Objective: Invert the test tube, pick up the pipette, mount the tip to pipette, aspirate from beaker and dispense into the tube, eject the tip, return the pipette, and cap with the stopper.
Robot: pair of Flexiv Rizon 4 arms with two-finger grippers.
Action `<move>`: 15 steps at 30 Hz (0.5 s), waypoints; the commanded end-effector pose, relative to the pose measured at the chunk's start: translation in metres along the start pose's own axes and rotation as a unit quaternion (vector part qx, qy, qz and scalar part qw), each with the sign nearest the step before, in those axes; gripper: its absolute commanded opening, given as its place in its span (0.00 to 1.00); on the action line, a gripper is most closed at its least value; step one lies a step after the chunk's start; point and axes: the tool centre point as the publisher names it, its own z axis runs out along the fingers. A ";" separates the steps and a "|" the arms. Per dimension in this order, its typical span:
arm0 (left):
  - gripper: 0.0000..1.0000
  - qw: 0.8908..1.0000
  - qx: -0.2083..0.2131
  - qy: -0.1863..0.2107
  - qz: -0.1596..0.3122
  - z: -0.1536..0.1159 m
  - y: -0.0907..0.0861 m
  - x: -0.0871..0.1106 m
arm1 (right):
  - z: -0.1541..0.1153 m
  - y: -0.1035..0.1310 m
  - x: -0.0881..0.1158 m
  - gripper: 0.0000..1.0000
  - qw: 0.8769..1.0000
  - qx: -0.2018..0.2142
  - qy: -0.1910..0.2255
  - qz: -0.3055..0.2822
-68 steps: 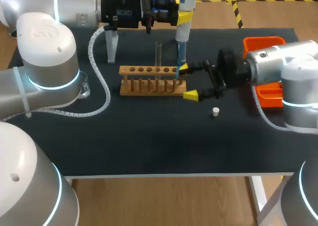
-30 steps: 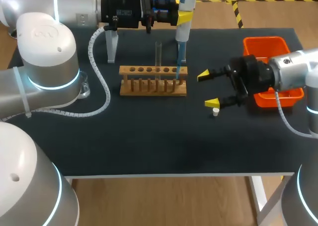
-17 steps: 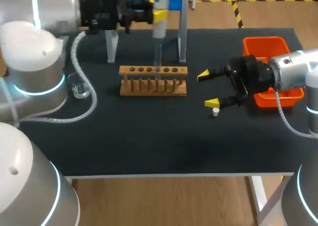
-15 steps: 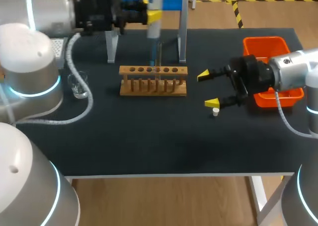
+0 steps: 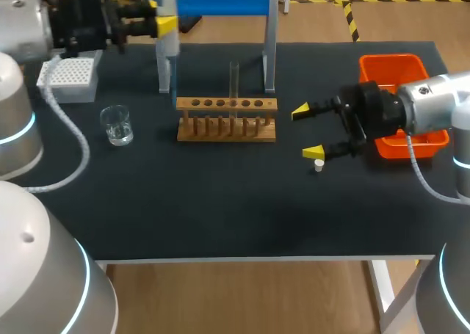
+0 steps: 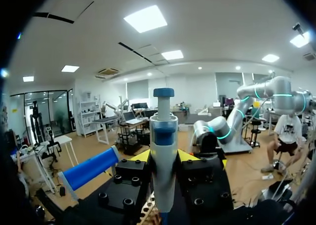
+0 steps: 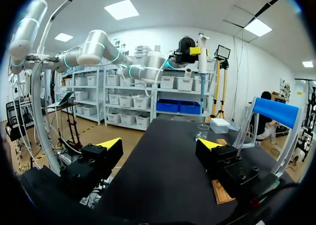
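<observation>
Left pincer point(image 5: 163, 26) clamped on white-and-blue plastic pipette point(image 5: 167, 46) above black tabletop point(image 5: 220, 202) far side; right pincer point(image 5: 307, 132) wide open, empty, just beside small white stopper point(image 5: 319, 166)

place: lab bench | signs: wooden tube rack point(image 5: 192, 133), glass beaker point(image 5: 117, 124), tip box point(image 5: 69, 78) — black table point(image 5: 220, 202)

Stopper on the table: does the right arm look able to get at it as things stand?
Probably yes. The stopper lies on bare table right by the open right pincer, with nothing between them. The wooden rack stands off to the side, out of the way.
</observation>
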 end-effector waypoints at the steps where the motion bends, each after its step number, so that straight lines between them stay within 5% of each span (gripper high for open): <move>1: 0.00 1.000 0.004 -0.003 0.002 -0.036 0.012 -0.004 | -0.001 0.001 0.001 1.00 1.000 0.001 0.000 0.000; 15: 0.00 0.999 0.004 -0.037 -0.002 -0.076 0.047 -0.037 | -0.001 0.001 0.001 1.00 1.000 0.001 0.000 0.000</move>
